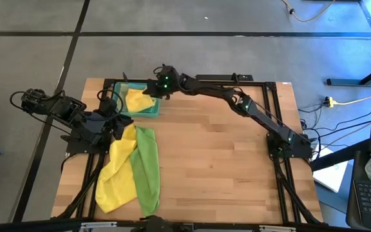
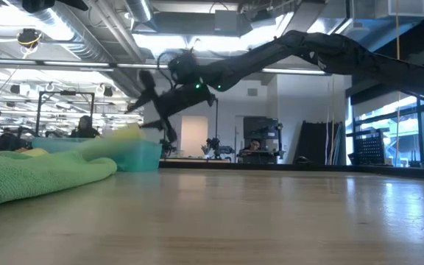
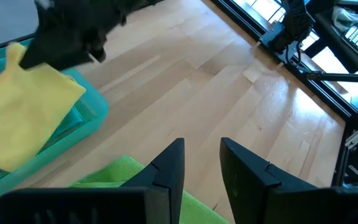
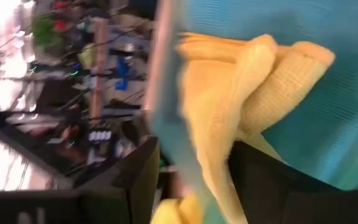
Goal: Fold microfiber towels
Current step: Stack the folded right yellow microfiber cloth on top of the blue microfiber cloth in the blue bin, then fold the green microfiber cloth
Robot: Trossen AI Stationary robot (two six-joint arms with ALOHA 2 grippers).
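Two limp towels, yellow (image 1: pixel 116 174) and green (image 1: pixel 146 169), lie crumpled; left hand (image 3: pixel 201 163) part open, right hand's (image 1: pixel 161 86) grip unclear.

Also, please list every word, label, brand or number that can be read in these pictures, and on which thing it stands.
None can be read. The translucent teal plastic tray, the soft yellow microfiber towel and the wooden table bear no visible print; the background room clutter is too blurred.

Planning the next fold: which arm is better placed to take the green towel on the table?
Left. Its gripper hovers part open near the green towel, while the right gripper is across at the tray, on the yellow towel.
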